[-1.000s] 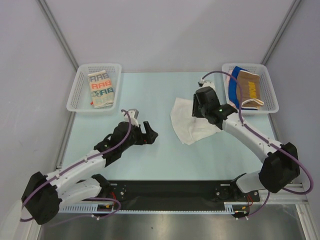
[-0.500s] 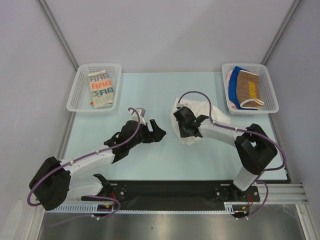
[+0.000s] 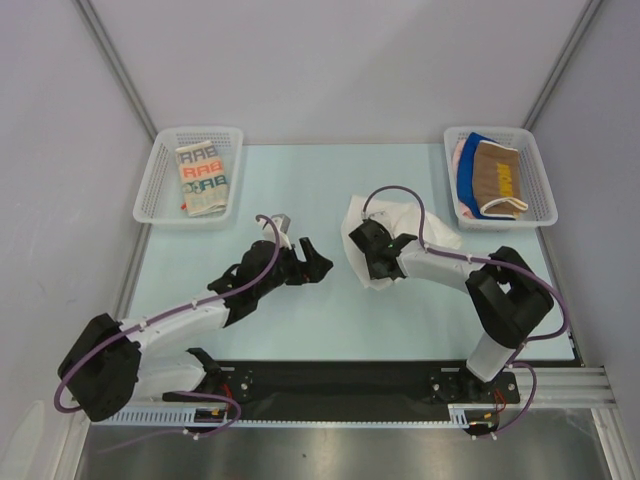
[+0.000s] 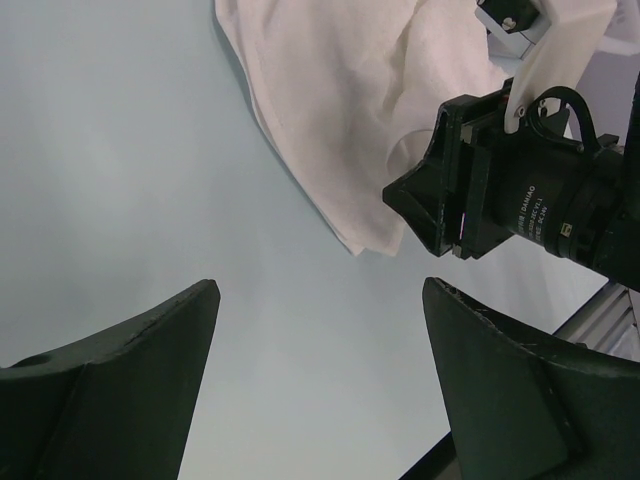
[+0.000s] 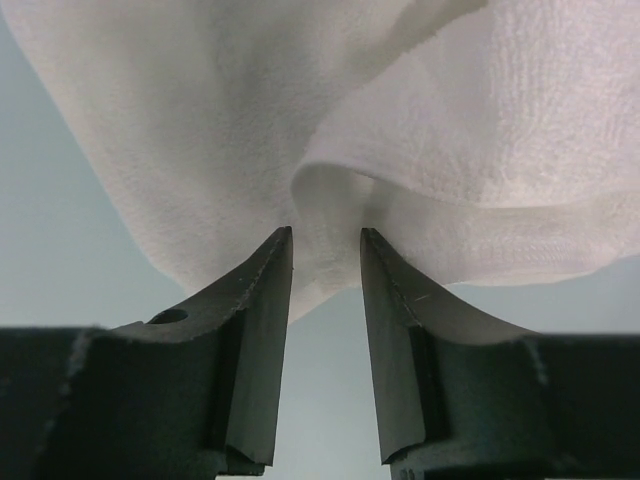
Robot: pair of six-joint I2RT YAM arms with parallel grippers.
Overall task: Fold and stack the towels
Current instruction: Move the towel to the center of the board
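A crumpled white towel (image 3: 440,235) lies on the pale table, right of centre. My right gripper (image 3: 372,266) is down at its near-left edge. In the right wrist view its jaws (image 5: 322,232) stand a finger-width apart, with a pucker of the white towel (image 5: 200,120) rising between the tips. My left gripper (image 3: 318,258) hovers open over bare table just left of the towel (image 4: 330,110), nothing between its fingers (image 4: 320,290). A folded cream towel with coloured letters (image 3: 203,178) lies in the left basket. Brown (image 3: 498,178), blue (image 3: 480,141) and pink (image 3: 458,165) towels lie in the right basket.
White mesh baskets stand at the back left (image 3: 150,200) and back right (image 3: 540,215) of the table. The right arm's cable (image 3: 400,190) loops above the white towel. Metal frame posts rise behind both baskets. The right arm's wrist camera (image 4: 520,190) shows close ahead in the left wrist view.
The right arm swung from beside the right basket down to the white towel's near-left edge. The left gripper moved a little right toward the towel.
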